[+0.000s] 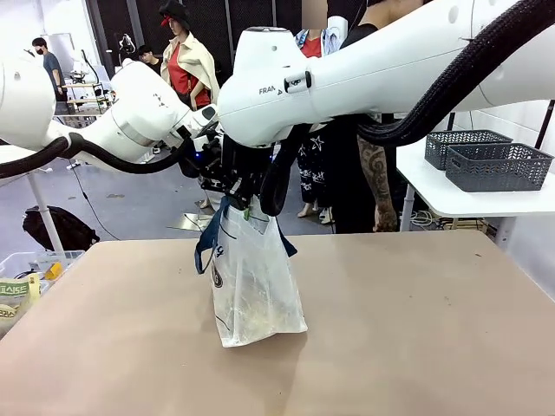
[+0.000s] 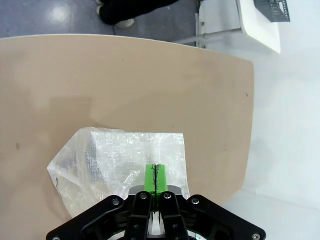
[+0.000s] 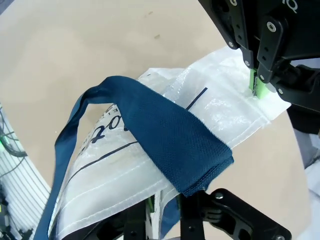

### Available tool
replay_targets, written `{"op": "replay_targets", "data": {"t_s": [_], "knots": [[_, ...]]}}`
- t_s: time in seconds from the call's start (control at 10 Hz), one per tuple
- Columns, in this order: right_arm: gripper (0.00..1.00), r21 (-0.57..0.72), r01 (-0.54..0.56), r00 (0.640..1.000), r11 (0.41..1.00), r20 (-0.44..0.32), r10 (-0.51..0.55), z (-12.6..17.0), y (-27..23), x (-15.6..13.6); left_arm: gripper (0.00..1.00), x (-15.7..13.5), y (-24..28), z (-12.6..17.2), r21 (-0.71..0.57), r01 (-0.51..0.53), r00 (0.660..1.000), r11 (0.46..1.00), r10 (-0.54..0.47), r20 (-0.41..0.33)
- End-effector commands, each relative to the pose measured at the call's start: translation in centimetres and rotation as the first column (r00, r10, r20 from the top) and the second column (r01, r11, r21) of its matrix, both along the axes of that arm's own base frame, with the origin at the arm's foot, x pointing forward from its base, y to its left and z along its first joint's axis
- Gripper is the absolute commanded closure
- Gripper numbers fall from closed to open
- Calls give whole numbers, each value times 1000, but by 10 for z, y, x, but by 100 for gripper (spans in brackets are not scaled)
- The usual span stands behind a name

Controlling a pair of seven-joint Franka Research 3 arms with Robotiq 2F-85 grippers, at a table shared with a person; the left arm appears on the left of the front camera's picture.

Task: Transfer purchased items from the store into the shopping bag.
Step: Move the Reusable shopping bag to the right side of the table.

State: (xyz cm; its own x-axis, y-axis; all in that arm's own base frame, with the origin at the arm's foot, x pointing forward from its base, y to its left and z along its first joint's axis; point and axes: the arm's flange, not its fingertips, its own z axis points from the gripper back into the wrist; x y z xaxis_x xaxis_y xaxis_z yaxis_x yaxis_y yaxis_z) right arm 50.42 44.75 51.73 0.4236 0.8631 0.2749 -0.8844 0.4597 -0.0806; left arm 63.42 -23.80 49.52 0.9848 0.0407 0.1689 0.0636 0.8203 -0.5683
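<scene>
- Navy strap handle (image 3: pixel 165 135) of the shopping bag (image 1: pixel 251 286) drapes across the bag just above the right gripper's fingers in its wrist view; whether they are closed on the bag cannot be told from here.
- One shopping bag stands upright on the tan bench (image 1: pixel 416 329), translucent white with dark lettering and two navy handles.
- Left gripper (image 2: pixel 155 179) has its two green fingers (image 2: pixel 150 177) pressed together on the bag's top edge, with the plastic spreading out beyond the tips. From the right wrist, this same gripper (image 3: pixel 257 87) pinches the bag's far corner.
- Both grippers meet above the bag's mouth in the front view, the left one holding the top up.
- Two dark grey baskets (image 1: pixel 499 165) sit on a white side table (image 1: pixel 468 204), well apart from both grippers.
- Several people are beyond the bench, behind the arms.
</scene>
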Motion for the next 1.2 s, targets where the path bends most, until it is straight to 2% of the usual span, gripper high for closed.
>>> {"op": "replay_targets", "data": {"t_s": [0.0, 0.1, 0.2, 0.4, 0.7, 0.8, 0.9, 1.1], "knots": [[32, -34, 68, 998, 997, 15, -68, 1, -5, -22, 100, -5, 2, -1, -4, 18, 1000, 1000, -18, 18], [13, -35, 96, 995, 995, 10, -96, 5, -6, -29, 100, -6, 3, -1, -10, 19, 1000, 1000, -18, 22], [0, -38, 124, 992, 991, 16, -124, 9, -9, -38, 100, -7, 5, -2, -21, 19, 999, 1000, -19, 27], [0, -21, 179, 982, 984, 62, -178, 15, -17, -66, 100, -11, 10, -1, -25, 27, 999, 999, -27, 32], [0, 38, 337, 933, 941, 123, -339, 36, -47, -111, 100, -18, 20, -4, -28, 34, 998, 999, -33, 46], [0, 94, 416, 896, 904, 128, -425, 48, -63, -123, 100, -15, 20, -4, -25, 42, 998, 999, -41, 52], [0, 176, 513, 838, 840, 108, -534, 65, -90, -134, 100, -18, 20, -5, -12, 49, 997, 999, -48, 54], [0, 235, 646, 743, 727, 29, -669, 84, -144, -143, 100, -22, 19, -6, 2, 62, 996, 998, -62, 61]]}}
